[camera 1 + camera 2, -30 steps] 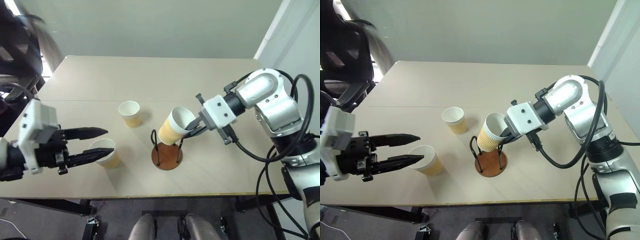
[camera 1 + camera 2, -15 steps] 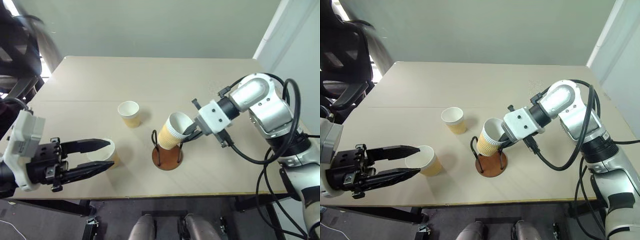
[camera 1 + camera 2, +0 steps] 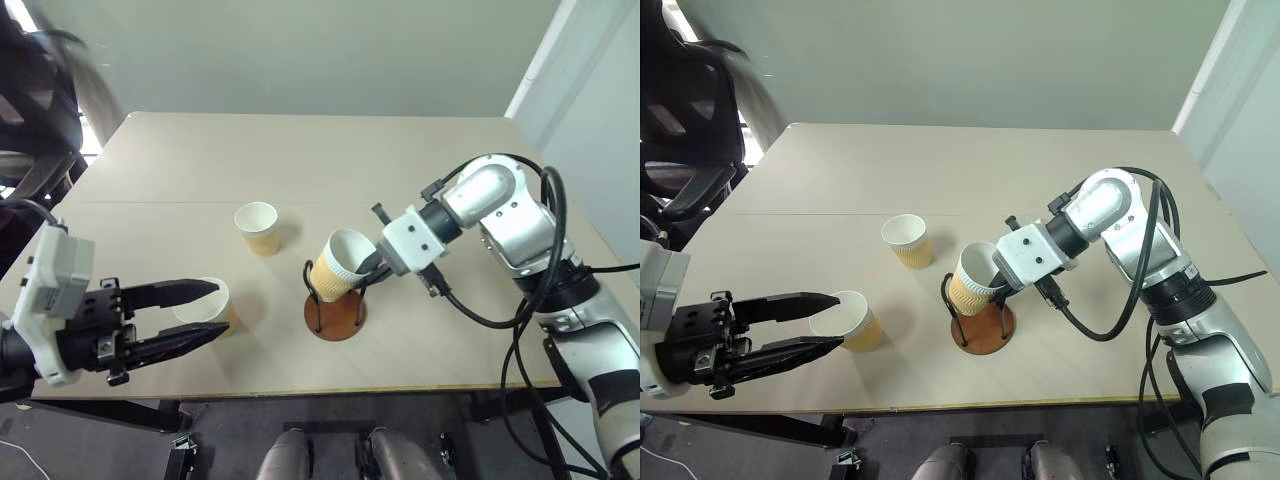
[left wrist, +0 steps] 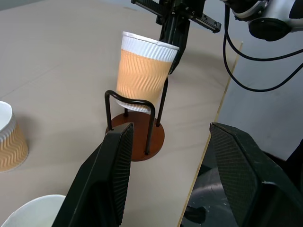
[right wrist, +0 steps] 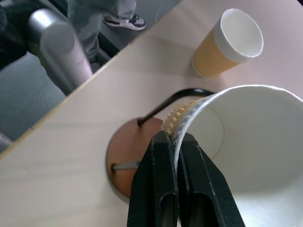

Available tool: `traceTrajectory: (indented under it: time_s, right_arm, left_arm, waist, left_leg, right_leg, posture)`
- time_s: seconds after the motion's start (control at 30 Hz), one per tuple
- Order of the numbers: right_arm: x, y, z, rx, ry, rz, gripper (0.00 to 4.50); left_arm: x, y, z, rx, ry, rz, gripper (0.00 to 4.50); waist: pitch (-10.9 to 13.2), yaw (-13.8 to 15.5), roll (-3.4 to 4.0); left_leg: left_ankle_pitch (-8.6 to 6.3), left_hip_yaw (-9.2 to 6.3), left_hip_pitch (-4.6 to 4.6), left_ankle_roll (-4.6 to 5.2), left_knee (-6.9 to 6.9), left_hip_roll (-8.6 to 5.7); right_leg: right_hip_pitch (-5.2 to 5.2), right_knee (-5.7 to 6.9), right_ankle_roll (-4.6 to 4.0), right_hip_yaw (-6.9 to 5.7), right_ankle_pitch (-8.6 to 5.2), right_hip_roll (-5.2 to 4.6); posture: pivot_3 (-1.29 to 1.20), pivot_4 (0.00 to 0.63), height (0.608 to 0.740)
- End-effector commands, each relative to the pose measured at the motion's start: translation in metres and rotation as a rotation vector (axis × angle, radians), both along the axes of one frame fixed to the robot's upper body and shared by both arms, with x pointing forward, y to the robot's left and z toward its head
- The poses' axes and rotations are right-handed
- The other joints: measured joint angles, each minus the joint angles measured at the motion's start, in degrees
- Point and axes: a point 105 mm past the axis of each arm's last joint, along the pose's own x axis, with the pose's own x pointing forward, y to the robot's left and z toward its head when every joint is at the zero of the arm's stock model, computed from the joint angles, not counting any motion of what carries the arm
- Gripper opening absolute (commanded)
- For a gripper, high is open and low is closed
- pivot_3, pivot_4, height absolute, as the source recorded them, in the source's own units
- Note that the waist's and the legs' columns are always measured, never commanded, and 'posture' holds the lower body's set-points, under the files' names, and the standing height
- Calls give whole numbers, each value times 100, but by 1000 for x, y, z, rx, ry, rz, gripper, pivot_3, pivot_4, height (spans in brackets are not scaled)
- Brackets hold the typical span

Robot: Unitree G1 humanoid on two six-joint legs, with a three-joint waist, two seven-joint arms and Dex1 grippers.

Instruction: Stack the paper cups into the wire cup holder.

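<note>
Since a second ago the right gripper [image 3: 371,267] has carried its paper cup [image 3: 338,264] lower and nearer the wire cup holder [image 3: 334,299], so the cup's bottom now sits down between the two black wire loops, above the reddish-brown disc base. The left gripper [image 3: 208,311] has stayed in about the same place, so its fingertips still reach to the second cup.

The held cup is tilted, not upright: its long axis leans with the white rim up and toward the right arm, the tan base angled down into the holder. The right gripper's two fingers are clenched on the rim wall (one finger inside the cup, one outside, as the right wrist view shows).

The holder stands close to the table's [image 3: 300,160] near edge, about midway along it. A second cup [image 3: 206,305] stands upright by the near edge, left of the holder, just past the left gripper's fingertips. That gripper's jaws stand apart and hold nothing. A third cup [image 3: 259,227] stands upright farther in from the near edge, left of the holder.
</note>
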Motion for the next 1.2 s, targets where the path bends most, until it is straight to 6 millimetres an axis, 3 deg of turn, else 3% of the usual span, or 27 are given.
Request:
traceTrajectory:
  time_s: [0.03, 0.13, 0.4, 0.53, 0.6, 0.67, 0.77, 0.87, 0.97, 1.03, 1.2]
  right_arm:
    - [1, 2, 5, 1, -55, 23, 193]
    - [2, 3, 4, -1, -55, 27, 868]
    - [5, 4, 10, 28, -72, 20, 3632]
    - [16, 4, 32, 142, -65, -62, 3632]
    - [27, -9, 59, 300, 20, -176, 3632]
    - [24, -22, 77, 406, 157, -211, 3632]
    - [0, -48, 100, 520, 372, -158, 3632]
    - [-12, -65, 89, 468, 404, -183, 3632]
    - [-18, -71, 74, 415, 407, -212, 3632]
    - [-20, -70, 74, 432, 412, -216, 3632]
    - [-24, -65, 78, 464, 418, -213, 3632]
  left_arm:
    - [-3, -1, 7, 17, -56, 8, 2765]
    - [-4, -1, 7, 18, -56, 11, 2765]
    - [-4, 4, 8, 37, -60, 36, 2765]
    - [0, 19, 9, 98, -68, 102, 2765]
    - [8, 42, 1, 280, -54, 210, 2765]
    - [7, 45, 1, 320, -49, 203, 2765]
    - [4, 47, -12, 376, 18, 175, 2765]
    - [6, 63, -27, 470, 67, 202, 2765]
    - [14, 62, -28, 465, 45, 188, 2765]
    - [18, 58, -32, 465, 50, 163, 2765]
    - [26, 53, -44, 468, 67, 123, 2765]
  waist:
    - [0, 0, 0]
    - [0, 1, 0]
    - [0, -1, 0]
    - [0, -6, 0]
    - [1, -8, -2]
    - [5, 33, 5]
    - [-3, 67, -8]
    - [-3, 67, -9]
    - [-4, 64, -10]
    - [0, 47, -4]
    - [1, 5, -2]
  left_leg:
    - [0, -1, 0, 0, 0, 0]
    - [-1, -1, 0, -1, 0, 0]
    - [-3, -1, 0, -4, 0, 1]
    - [-3, -1, 0, -5, 0, 2]
    - [-3, -1, 0, -5, 0, 2]
    - [-4, -4, -5, -5, 0, 0]
    - [-10, -7, -12, -11, -2, -2]
    - [-25, -5, -17, -20, -4, -2]
    - [-36, -5, -7, -32, -4, -1]
    - [-38, -5, -7, -28, -4, 0]
    - [-33, -5, 2, -23, -3, 0]
  right_leg:
    - [0, 0, 0, 0, 0, 0]
    - [0, 0, 0, 0, 0, 0]
    - [0, 0, -2, -1, -1, 0]
    - [-1, 0, -4, 0, -2, 0]
    - [-2, 0, -6, 0, -3, 0]
    - [-5, -4, -10, 2, -6, 0]
    - [-5, -15, -11, 2, -12, 0]
    - [1, -36, -4, 2, -17, 0]
    - [12, -34, 16, 1, -16, 1]
    - [7, -30, 54, 0, 8, 1]
    - [6, -18, 55, 1, 12, 1]
  posture:
    - [0, 150, 740]
    - [0, 150, 740]
    - [0, 150, 740]
    - [0, 150, 740]
    - [0, 150, 740]
    - [0, 150, 740]
    - [0, 150, 740]
    - [0, 150, 740]
    - [0, 150, 740]
    - [0, 150, 740]
    - [0, 150, 740]
